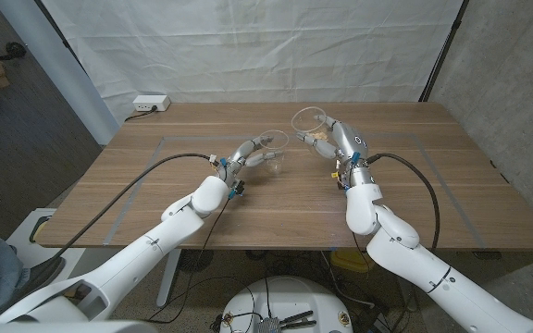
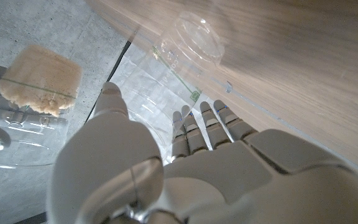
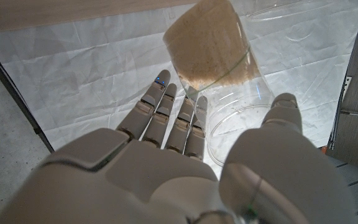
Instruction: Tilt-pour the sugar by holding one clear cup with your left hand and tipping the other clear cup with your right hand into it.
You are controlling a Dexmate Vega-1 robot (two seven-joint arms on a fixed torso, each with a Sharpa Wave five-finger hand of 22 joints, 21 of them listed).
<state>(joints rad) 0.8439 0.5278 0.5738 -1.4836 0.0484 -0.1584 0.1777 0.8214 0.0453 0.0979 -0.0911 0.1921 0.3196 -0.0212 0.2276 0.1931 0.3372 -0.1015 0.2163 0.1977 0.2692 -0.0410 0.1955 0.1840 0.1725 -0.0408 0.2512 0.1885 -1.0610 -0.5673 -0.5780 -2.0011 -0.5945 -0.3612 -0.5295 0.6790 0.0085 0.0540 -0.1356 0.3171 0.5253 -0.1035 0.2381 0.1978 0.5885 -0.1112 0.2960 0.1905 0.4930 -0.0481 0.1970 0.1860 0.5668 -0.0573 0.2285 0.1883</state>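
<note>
Your right robot hand (image 1: 339, 141), just right of centre in the head view, gripped the sugar cup (image 1: 311, 124), fingers on one side of the wall and thumb on the other. The cup was lifted off the worktop (image 1: 155, 199) and tipped with its mouth toward frame left. In the right wrist view the sugar (image 3: 210, 46) sat packed at the closed end, none at the rim yet.

Your left robot hand (image 1: 244, 154), just left of centre, wrapped the empty cup (image 1: 273, 151) partway round its wall. That cup looked tilted, mouth toward the sugar cup; I could not tell whether its base touched the worktop. The two rims were near but apart.

Handling, as I judged it: both cups were thin clear plastic, light, slick, and would flex if squeezed. Hold mid-wall with moderate pressure, not at the rim. The sugar looked clumped, so it might release all at once; tip slowly.
</note>
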